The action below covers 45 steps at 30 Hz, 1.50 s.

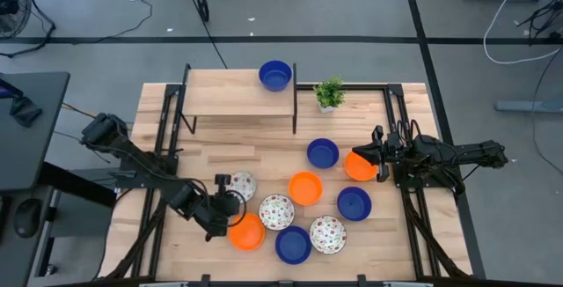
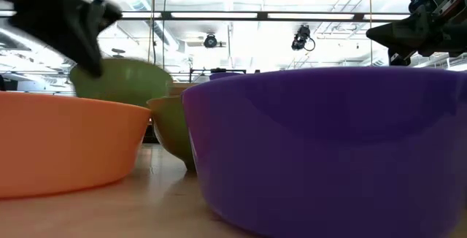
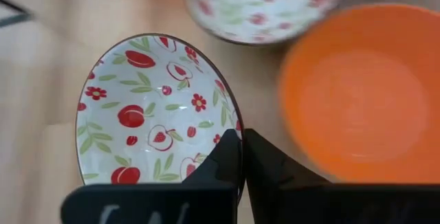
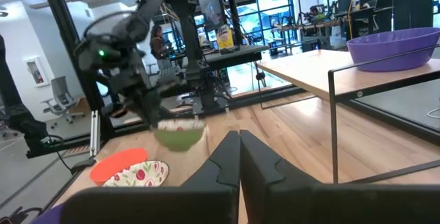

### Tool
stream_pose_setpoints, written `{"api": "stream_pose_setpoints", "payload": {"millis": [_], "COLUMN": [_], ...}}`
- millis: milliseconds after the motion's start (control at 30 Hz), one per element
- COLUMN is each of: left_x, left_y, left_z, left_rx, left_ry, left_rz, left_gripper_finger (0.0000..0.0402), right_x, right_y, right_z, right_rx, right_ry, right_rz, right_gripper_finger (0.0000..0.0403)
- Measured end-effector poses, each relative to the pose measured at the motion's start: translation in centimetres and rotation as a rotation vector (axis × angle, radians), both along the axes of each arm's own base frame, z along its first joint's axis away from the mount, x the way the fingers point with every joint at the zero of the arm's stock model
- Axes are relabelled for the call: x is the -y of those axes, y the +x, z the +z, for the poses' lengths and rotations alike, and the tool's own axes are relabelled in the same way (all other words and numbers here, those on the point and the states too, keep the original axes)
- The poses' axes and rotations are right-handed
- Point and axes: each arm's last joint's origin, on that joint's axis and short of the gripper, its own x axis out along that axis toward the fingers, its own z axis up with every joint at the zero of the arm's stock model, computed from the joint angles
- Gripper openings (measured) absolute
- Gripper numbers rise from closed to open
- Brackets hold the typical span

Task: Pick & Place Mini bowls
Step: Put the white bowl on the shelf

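My left gripper (image 1: 226, 201) is near the table's near left part, shut on a white floral bowl (image 1: 240, 186) with a green underside (image 4: 180, 136). My right gripper (image 1: 378, 158) hovers at the right, fingers shut and level, above the edge of an orange bowl (image 1: 358, 165) that rests on the table. Other bowls stand base down on the table: two floral (image 1: 276, 211) (image 1: 327, 233), two orange (image 1: 305, 187) (image 1: 246, 232), three blue (image 1: 323, 153) (image 1: 354, 203) (image 1: 293, 245). One blue bowl (image 1: 275, 75) sits on the raised shelf. My left gripper pinches the floral bowl's rim (image 3: 236, 124), one finger (image 3: 223, 159) over the patterned inside, the other (image 3: 265, 159) outside. The fingers come slanting from the table's near left side. The right wrist view shows the bowl lifted clear of the table, roughly level.
A wooden shelf (image 1: 230, 93) on dark metal legs stands over the left-to-middle stretch of the table's far part. A small green potted plant (image 1: 330, 93) stands right of it. Bowls crowd the near middle. Bare wood lies between the shelf and the bowls (image 1: 255, 142).
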Motion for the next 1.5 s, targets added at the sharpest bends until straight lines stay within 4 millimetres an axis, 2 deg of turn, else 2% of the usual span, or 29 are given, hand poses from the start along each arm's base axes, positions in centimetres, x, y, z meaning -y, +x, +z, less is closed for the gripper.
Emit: {"api": "stream_pose_setpoints", "payload": {"millis": [133, 233, 367, 567, 767, 967, 1133, 1300, 1500], "left_x": [-1.3, -3.2, -6.6, -12.4, -18.5, -24.4, -28.6, -31.8, -33.4], "left_y": [0.9, 1.3, 1.9, 2.9, 3.0, 1.5, 0.1, -1.7, -3.1], "left_z": [3.1, 5.2, 7.6, 9.9, 10.8, 10.8, 11.4, 12.2, 12.0], "left_rx": [-0.030, -0.100, -0.172, -0.251, -0.334, -0.424, -0.358, -0.258, -0.266], "left_ry": [0.083, 0.125, 0.192, 0.283, 0.312, 0.244, 0.187, 0.135, 0.113], "left_rz": [0.087, 0.174, 0.282, 0.392, 0.485, 0.578, 0.634, 0.708, 0.765], "left_gripper_finger": [0.0010, 0.0010, 0.0010, 0.0010, 0.0010, 0.0009, 0.0011, 0.0009, 0.0015], "right_x": [0.0, 0.0, 0.0, 0.0, 0.0, 0.0, 0.0, 0.0, 0.0], "right_y": [0.0, 0.0, 0.0, 0.0, 0.0, 0.0, 0.0, 0.0, 0.0], "right_z": [0.0, 0.0, 0.0, 0.0, 0.0, 0.0, 0.0, 0.0, 0.0], "right_rx": [0.000, 0.000, 0.000, 0.000, 0.000, 0.000, 0.000, 0.000, 0.000], "right_ry": [0.000, 0.000, 0.000, 0.000, 0.000, 0.000, 0.000, 0.000, 0.000], "right_rz": [0.000, 0.000, 0.000, 0.000, 0.000, 0.000, 0.000, 0.000, 0.000], "right_gripper_finger": [0.0006, 0.0006, 0.0006, 0.0006, 0.0006, 0.0006, 0.0006, 0.0006, 0.0006]}}
